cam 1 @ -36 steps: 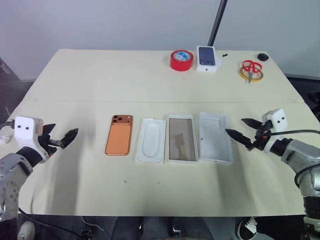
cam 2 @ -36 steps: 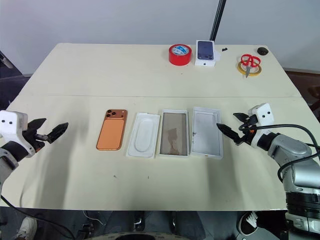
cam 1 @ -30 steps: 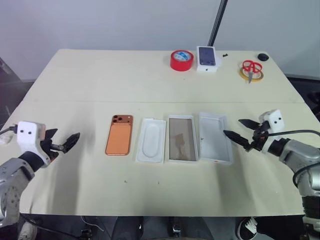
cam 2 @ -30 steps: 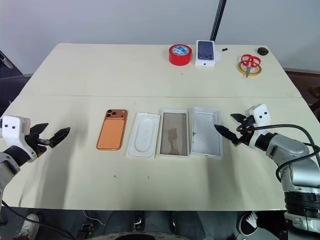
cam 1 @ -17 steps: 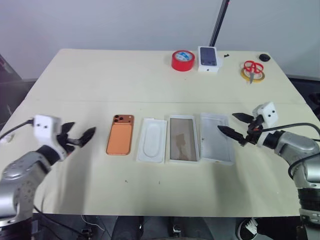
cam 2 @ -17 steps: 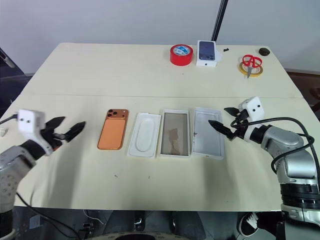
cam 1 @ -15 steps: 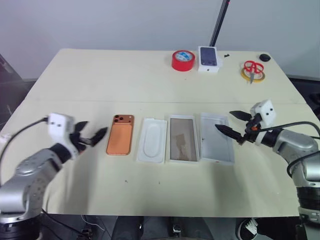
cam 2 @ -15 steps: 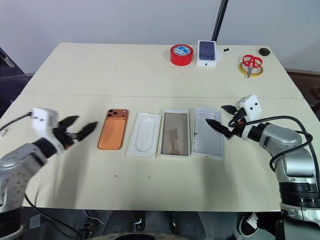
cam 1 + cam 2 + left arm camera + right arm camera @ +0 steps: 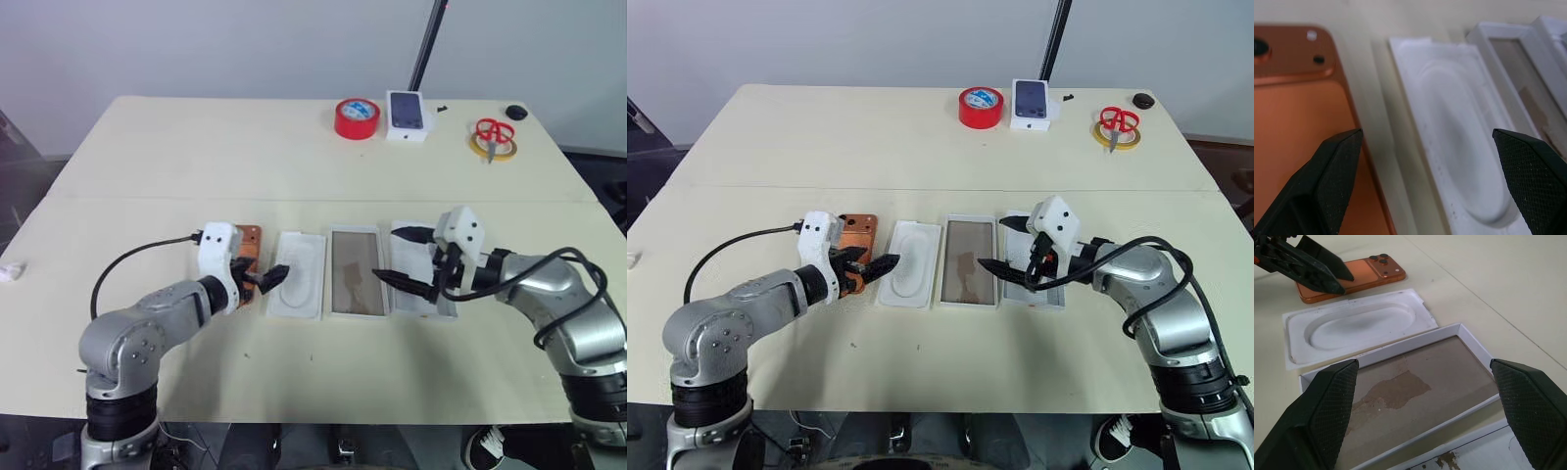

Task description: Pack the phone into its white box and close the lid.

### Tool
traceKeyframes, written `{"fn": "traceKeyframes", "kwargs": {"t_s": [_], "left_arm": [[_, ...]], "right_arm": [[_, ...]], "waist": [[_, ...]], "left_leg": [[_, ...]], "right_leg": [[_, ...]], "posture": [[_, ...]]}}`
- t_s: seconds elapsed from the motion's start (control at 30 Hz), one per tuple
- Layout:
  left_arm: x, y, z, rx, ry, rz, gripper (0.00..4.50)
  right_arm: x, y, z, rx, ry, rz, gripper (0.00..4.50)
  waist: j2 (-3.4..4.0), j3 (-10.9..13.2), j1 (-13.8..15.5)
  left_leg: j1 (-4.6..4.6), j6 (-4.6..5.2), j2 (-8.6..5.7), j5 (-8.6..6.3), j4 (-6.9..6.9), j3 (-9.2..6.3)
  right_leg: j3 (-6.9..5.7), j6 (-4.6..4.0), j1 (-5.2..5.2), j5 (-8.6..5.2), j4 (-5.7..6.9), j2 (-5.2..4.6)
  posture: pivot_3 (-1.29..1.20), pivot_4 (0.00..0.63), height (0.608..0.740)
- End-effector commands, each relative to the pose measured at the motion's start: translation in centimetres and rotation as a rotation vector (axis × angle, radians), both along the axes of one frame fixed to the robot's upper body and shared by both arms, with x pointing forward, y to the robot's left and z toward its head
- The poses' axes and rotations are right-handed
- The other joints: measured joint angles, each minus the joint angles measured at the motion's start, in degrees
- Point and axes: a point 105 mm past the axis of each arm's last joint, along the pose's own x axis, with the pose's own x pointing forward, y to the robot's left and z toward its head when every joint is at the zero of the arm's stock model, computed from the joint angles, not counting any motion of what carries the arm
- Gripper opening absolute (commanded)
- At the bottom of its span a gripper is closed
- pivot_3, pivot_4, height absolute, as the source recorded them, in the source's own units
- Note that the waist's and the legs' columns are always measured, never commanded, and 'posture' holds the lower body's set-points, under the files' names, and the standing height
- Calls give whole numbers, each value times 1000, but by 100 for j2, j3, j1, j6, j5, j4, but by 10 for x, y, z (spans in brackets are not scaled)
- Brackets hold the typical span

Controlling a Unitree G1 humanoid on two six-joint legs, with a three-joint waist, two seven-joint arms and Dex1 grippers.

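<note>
The phone (image 9: 243, 257) lay camera-side up at the left end of the row on the worktop (image 9: 196, 147), touching nothing, with the white insert (image 9: 299, 275) just beside it, then the white box (image 9: 356, 271), then the lid (image 9: 421, 279). Within the last few seconds both arms had swung inward from the worktop's outer edges. The left gripper (image 9: 872, 269), fingers spread wide and empty, had arrived over the phone's near right edge, reaching toward the insert. The right gripper (image 9: 1009, 250), equally spread and empty, had come in across the lid to hover over the box. Nothing was packed; judging by this, the pick-up of the phone was about to start.
</note>
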Motion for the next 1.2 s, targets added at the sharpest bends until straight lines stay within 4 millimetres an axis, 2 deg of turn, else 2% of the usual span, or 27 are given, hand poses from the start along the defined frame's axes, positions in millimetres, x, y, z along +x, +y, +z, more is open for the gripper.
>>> {"fn": "traceKeyframes", "kwargs": {"t_s": [0.03,0.1,0.23,0.33,0.47,0.5,0.63,0.87,1.0,1.17,1.2], "left_arm": [[-1,-5,4,12,20,-9,4454],[1,-6,-2,10,73,11,4454],[3,-25,-5,-106,147,-12,4454],[5,-26,-11,-126,190,18,4454],[7,-25,-15,-143,216,46,2691],[8,-24,-16,-138,220,50,2075],[10,-23,-17,-132,225,58,104],[12,-22,-12,-168,211,69,42],[13,-18,-9,-192,197,87,0],[19,-5,2,-271,164,150,0],[21,-1,6,-279,153,162,0]], "right_arm": [[-1,7,15,7,-58,40,4491],[-1,10,17,8,-61,57,4491],[-5,21,12,-47,-56,119,4491],[-8,24,8,-88,-55,145,4491],[-20,29,0,-158,-10,202,4500],[-24,30,-3,-178,6,222,4500],[-34,32,-17,-279,44,257,4500],[-43,35,-45,-378,116,276,4500],[-45,38,-56,-405,122,283,2733],[-48,43,-59,-417,100,324,100],[-49,45,-60,-426,89,331,41]], "waist": [[0,0,0],[0,0,5],[0,0,2],[1,-1,9],[1,-2,10],[1,-2,11],[0,-2,13],[0,-2,10],[-1,-2,6],[-2,-1,2],[-2,-1,3]], "left_leg": [[0,-1,0,0,0,0],[1,-1,-1,1,0,0],[2,-2,-3,1,1,-2],[3,-2,-3,1,1,-2],[4,-6,-5,3,1,-3],[5,-5,-5,3,1,-4],[5,-5,-6,3,0,-4],[8,-7,-6,4,0,-4],[7,-11,-6,6,0,-4],[8,-12,-5,7,0,-5],[8,-12,-5,7,0,-5]], "right_leg": [[0,0,0,0,1,0],[0,0,1,0,0,0],[0,0,3,0,0,0],[0,0,4,0,0,0],[0,0,6,0,-1,-2],[0,0,7,0,0,-3],[0,1,9,-1,-2,-4],[0,0,10,-1,-2,-4],[0,0,10,-1,-2,-4],[-1,0,10,-1,-2,-3],[-1,1,10,-1,-2,-3]], "posture": [[0,150,690],[0,150,690],[0,150,690],[0,150,690],[0,150,690],[0,150,690],[0,150,690],[0,150,690],[0,150,690],[0,150,690],[0,150,690]]}}
